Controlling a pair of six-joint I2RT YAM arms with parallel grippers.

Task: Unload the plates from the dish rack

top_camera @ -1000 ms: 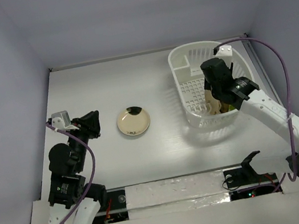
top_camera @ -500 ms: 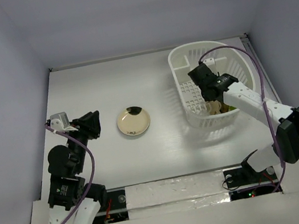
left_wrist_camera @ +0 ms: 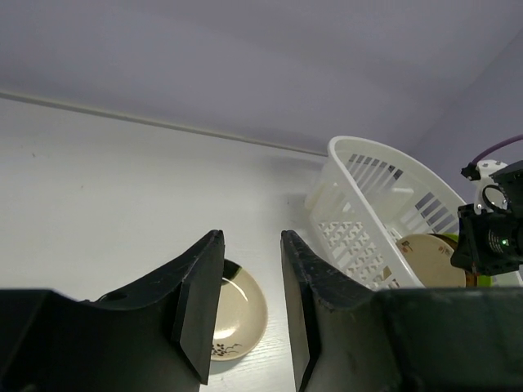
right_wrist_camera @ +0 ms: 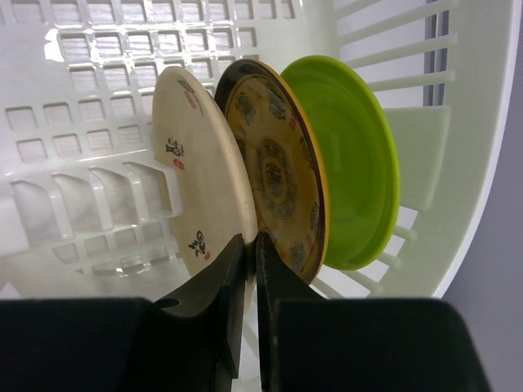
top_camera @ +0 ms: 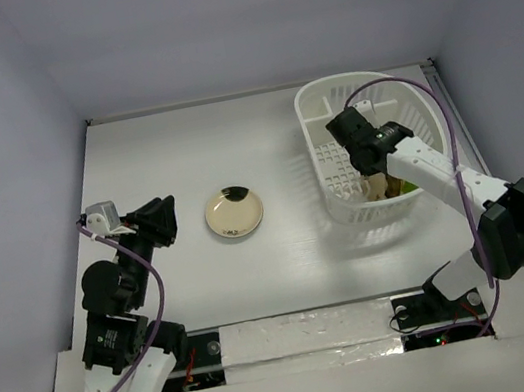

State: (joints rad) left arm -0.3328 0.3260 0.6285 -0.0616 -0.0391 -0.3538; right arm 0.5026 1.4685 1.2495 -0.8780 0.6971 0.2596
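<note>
The dish rack (top_camera: 312, 106) sits at upper right in the top view, with three plates stood on edge inside so each rim can be reached. The right gripper (right_wrist_camera: 249, 247) is pinched almost together on the lower rim of the cream plate (right_wrist_camera: 204, 163), first in line before the amber plate (right_wrist_camera: 278, 163) and lime plate (right_wrist_camera: 351, 163). The left gripper (left_wrist_camera: 251, 261), parted and empty, is held back, pointed at the unloaded plate (top_camera: 233, 212) at centre.
</note>
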